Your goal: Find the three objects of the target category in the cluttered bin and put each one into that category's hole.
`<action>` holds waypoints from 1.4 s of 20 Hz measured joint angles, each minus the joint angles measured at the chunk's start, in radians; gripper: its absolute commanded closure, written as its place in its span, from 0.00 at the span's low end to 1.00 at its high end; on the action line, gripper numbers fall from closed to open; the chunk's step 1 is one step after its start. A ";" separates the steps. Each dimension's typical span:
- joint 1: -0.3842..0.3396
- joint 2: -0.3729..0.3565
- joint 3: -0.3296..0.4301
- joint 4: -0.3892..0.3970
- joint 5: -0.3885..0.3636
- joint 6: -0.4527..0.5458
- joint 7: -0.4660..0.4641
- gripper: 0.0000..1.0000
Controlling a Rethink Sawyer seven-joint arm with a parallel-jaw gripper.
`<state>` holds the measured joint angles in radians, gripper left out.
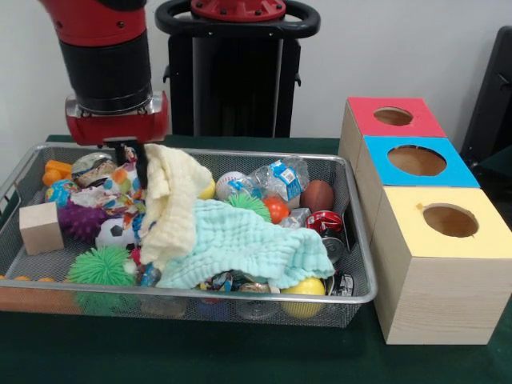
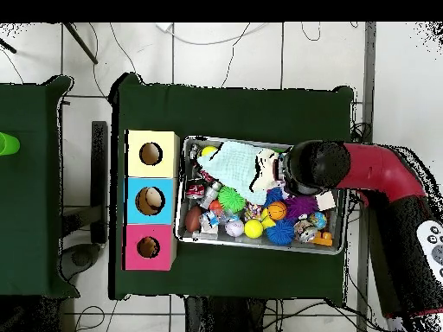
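Note:
My gripper (image 1: 134,160) hangs over the left part of the wire mesh bin (image 1: 240,298), shut on the top of a pale yellow cloth (image 1: 170,200). That cloth is pulled up and drapes down over the clutter. A mint green cloth (image 1: 240,248) lies spread across the bin's middle beside it. From overhead the arm's head (image 2: 316,164) covers the gripper, with the yellow cloth (image 2: 264,170) and the mint cloth (image 2: 232,159) next to it. Three boxes with round holes stand to the right of the bin: red (image 1: 392,116), blue (image 1: 416,160), yellow (image 1: 448,220).
The bin holds a wooden cube (image 1: 40,228), green spiky ball (image 1: 100,268), purple spiky ball (image 1: 80,220), soccer ball (image 1: 116,232), brown football (image 1: 318,194), crumpled plastic bottle (image 1: 280,178), red can (image 1: 324,222) and yellow ball (image 1: 302,286). The cloths hide more items.

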<state>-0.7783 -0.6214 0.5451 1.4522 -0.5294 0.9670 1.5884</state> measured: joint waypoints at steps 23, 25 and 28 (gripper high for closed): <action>0.183 -0.018 -0.329 0.224 -0.005 -0.631 0.079 1.00; 0.219 -0.035 -0.367 0.253 -0.005 -0.632 0.079 1.00; 0.271 -0.055 -0.419 0.284 -0.005 -0.633 0.079 1.00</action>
<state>-0.5074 -0.6763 0.1256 1.7365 -0.5341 0.3344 1.6674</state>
